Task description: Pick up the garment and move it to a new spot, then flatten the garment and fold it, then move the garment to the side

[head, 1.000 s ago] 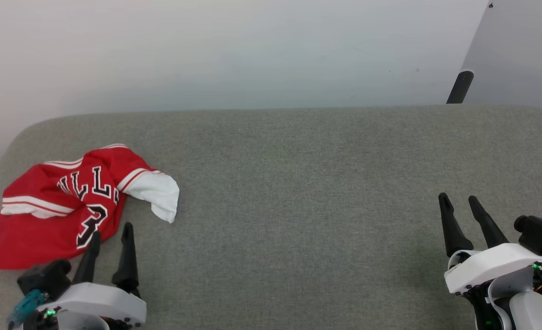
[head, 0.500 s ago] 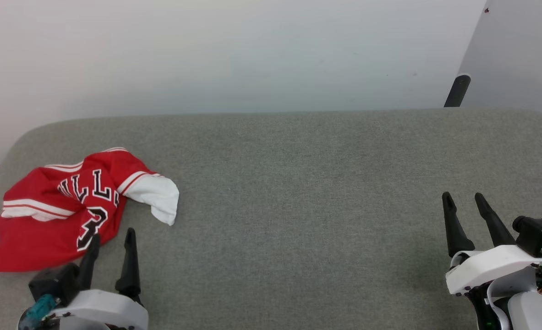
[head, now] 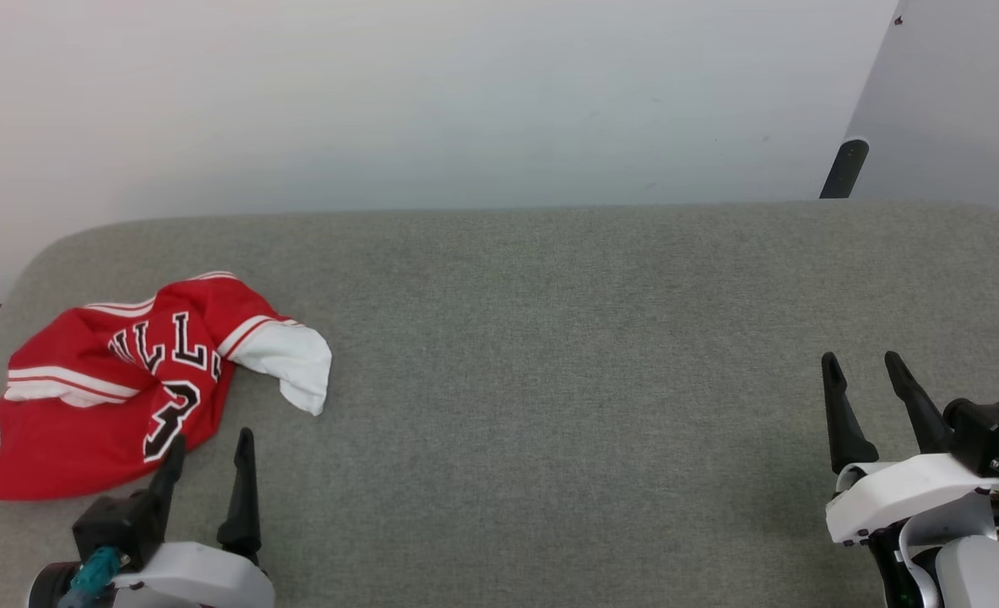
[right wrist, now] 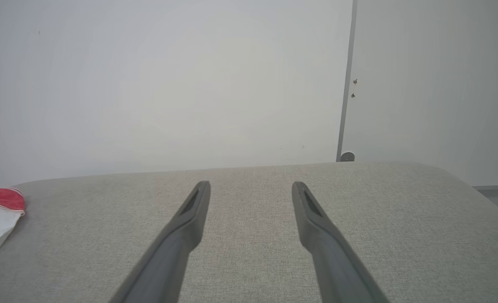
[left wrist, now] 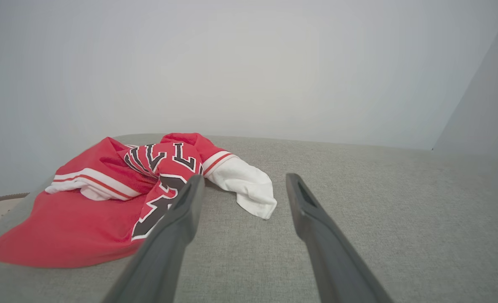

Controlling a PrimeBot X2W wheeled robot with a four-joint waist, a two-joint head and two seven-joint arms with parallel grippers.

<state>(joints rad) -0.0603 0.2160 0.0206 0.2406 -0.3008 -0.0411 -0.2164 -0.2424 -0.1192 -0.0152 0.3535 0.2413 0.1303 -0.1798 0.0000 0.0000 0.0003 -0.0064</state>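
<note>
We see the left gripper (head: 211,435), jaws wide and empty, drawn back a little toward the near edge since a second ago and now just short of the garment (head: 85,422) (a crumpled red jersey lying at the left end of the grey table (head: 550,338)). We judge the pick-up not yet begun, the heap itself unmoved; the right gripper (head: 859,356), jaws likewise wide and empty, hovers well apart at the right.
</note>
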